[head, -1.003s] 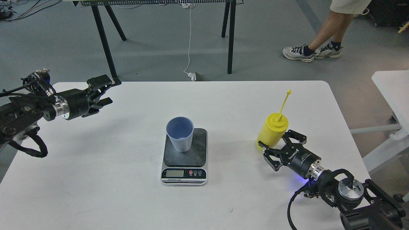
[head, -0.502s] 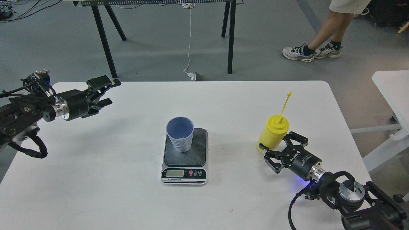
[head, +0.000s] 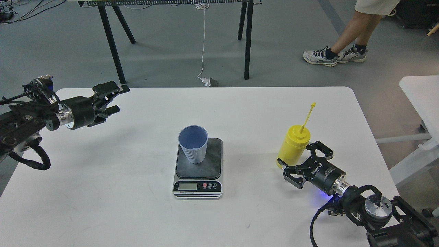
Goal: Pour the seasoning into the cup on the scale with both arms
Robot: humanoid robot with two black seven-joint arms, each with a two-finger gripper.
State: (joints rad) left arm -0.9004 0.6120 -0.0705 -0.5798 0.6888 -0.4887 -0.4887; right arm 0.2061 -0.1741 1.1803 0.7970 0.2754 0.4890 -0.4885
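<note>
The light-blue ribbed cup (head: 193,144) stands upright on the dark plate of the scale (head: 212,164) in the middle of the white table. The yellow seasoning bottle (head: 293,145) stands at the right, upright, its cap strap sticking up. My right gripper (head: 301,159) is open, its fingers on either side of the bottle's lower part, one finger close to or touching it. My left gripper (head: 115,99) is open and empty above the table's far left corner, well away from the cup.
The white table (head: 120,192) has rounded corners. Beyond its far edge stand black trestle legs (head: 113,48) and a white cable with a plug (head: 207,81) on the floor. A person's legs (head: 337,51) are at the back right. Another white table (head: 420,96) stands at the right.
The bottle has slid slightly to the right, its strap tip moving right and down. My right gripper has drawn back a little toward the lower right. My left arm has barely moved.
</note>
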